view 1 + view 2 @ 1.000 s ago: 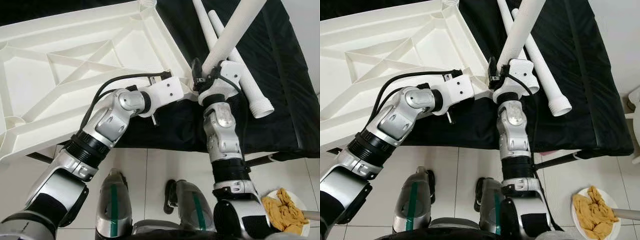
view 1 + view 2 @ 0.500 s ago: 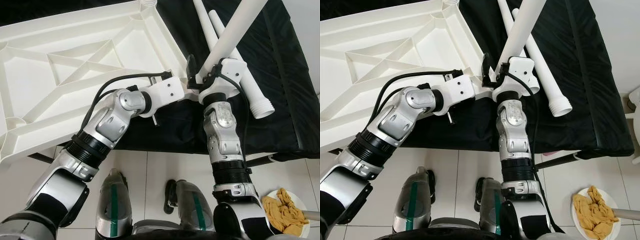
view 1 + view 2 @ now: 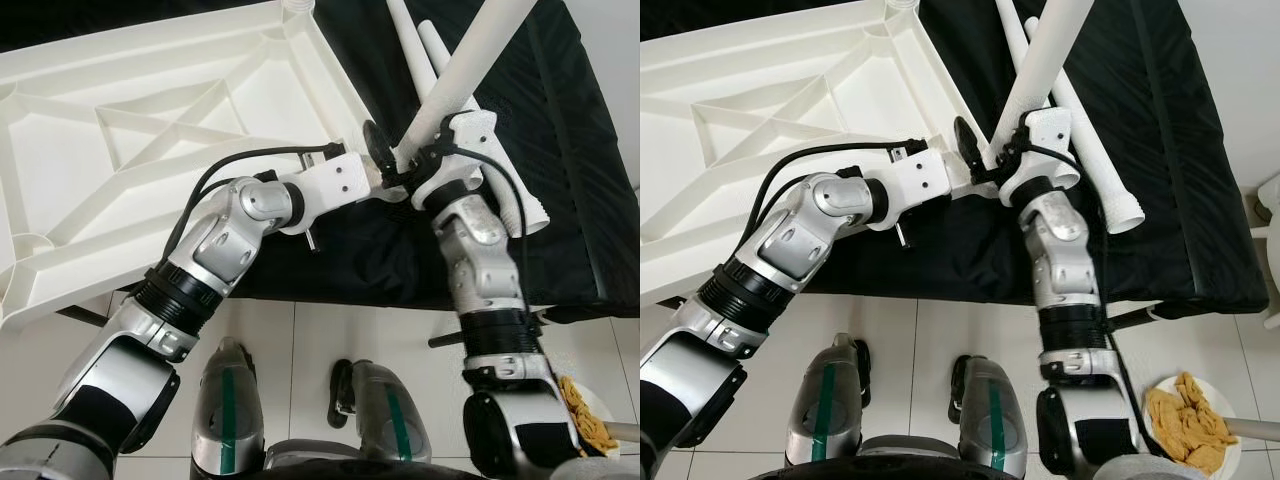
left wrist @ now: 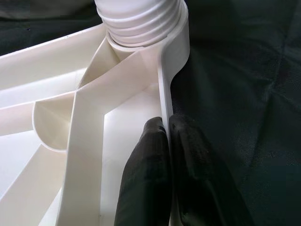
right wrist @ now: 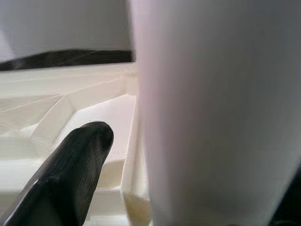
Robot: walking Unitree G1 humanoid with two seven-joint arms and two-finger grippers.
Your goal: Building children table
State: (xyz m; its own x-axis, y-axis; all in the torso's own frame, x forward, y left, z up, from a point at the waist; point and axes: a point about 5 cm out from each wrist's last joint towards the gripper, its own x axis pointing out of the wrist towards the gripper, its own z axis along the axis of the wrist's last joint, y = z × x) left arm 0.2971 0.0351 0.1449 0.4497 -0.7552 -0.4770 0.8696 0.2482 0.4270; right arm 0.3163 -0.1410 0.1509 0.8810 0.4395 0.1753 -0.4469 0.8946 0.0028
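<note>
right gripper (image 3: 400,160) swung toward 3 o'clock, open around the leg | left gripper (image 4: 164,141) pinches tabletop rim (image 4: 164,94), steadying it for the socket

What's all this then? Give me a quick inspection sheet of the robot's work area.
Surface: black cloth over a low stand.
Job's things: white tabletop lying underside up; one leg angled toward its near corner; two spare legs on the cloth.
Clutter: plate of yellow rags on the floor.
Hands: left hand pinches the tabletop's rim; right hand is open around the angled leg.
Cables: black cable along the left forearm.
Surroundings: white floor tiles.
</note>
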